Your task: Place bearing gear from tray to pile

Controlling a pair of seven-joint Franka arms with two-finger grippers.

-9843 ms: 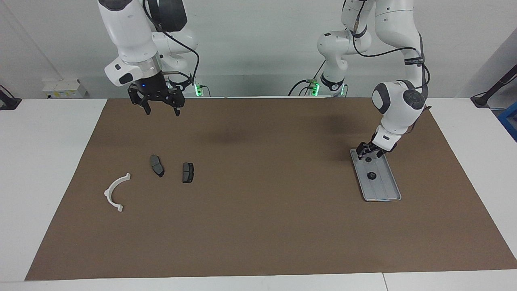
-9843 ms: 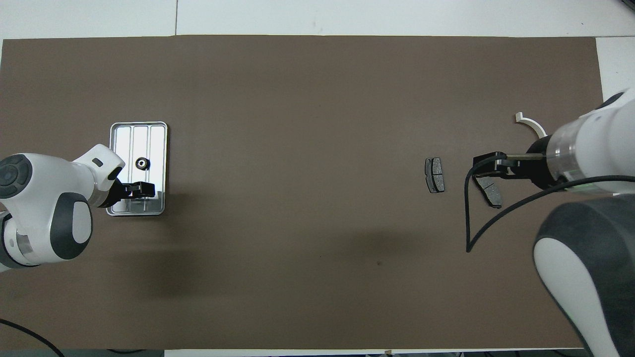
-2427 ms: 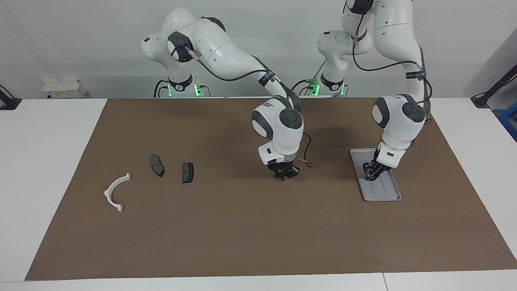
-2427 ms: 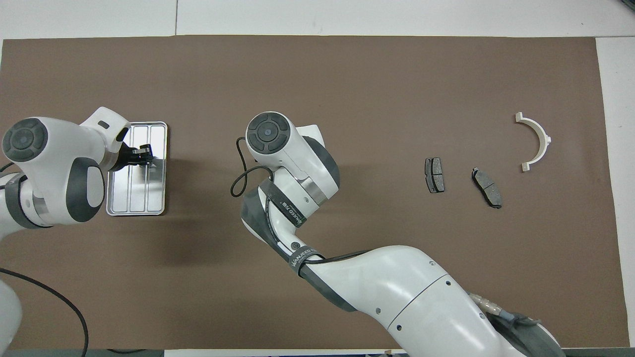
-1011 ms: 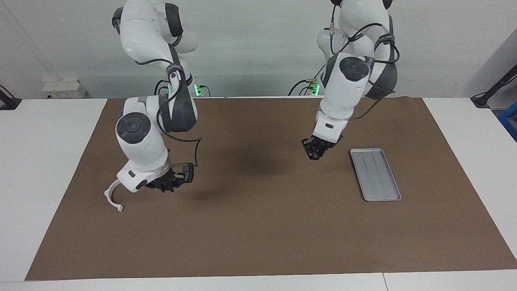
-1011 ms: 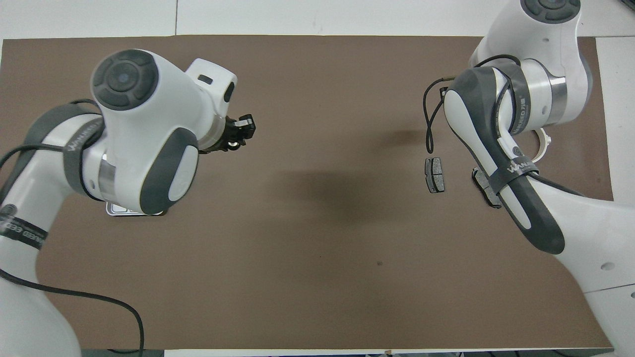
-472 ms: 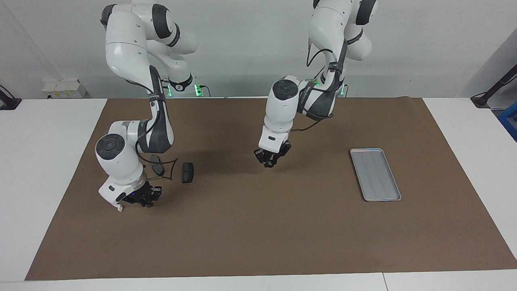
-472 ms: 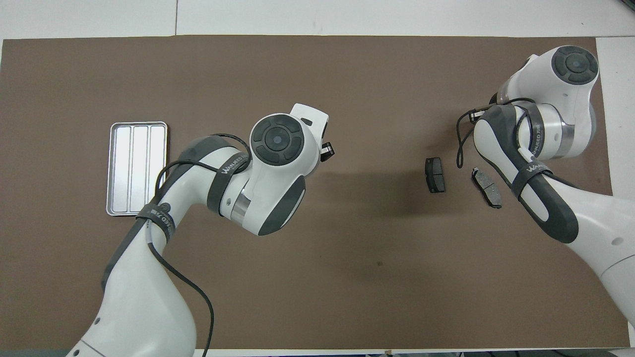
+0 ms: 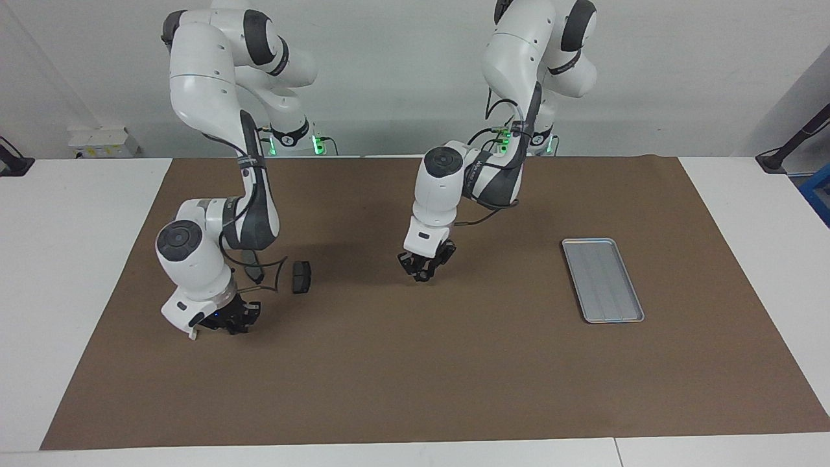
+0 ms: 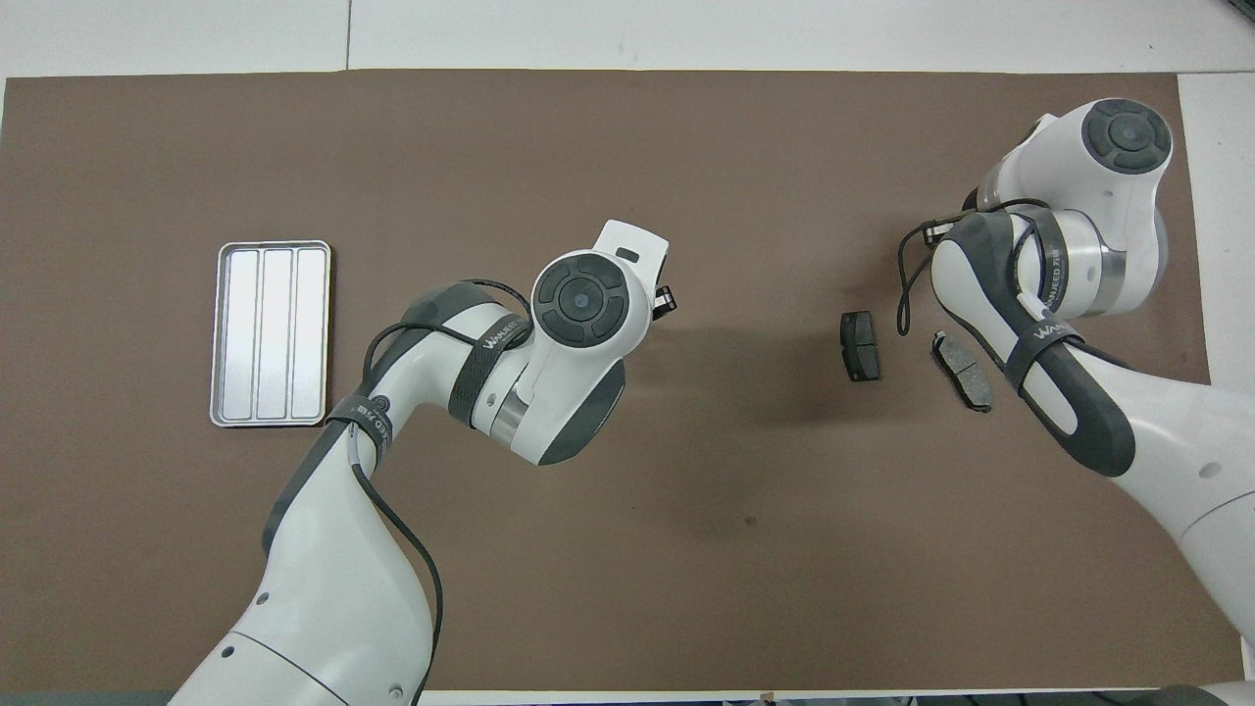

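Gently now: right claw (image 9: 228, 322), low at the facing view's eight o'clock near the dark grey brake pad (image 9: 301, 277), should release softly; left claw (image 9: 423, 270) hovers centre. I cannot tell either claw's grip. Bearing gear unseen; ribbed silver metal tray (image 9: 603, 280), three o'clock, shows none.

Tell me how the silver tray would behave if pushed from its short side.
The tray looks like thin metal, so probably stiff and light. It lies flat and empty on the brown mat, so it would likely slide, not tip. Its low rim offers little grip.
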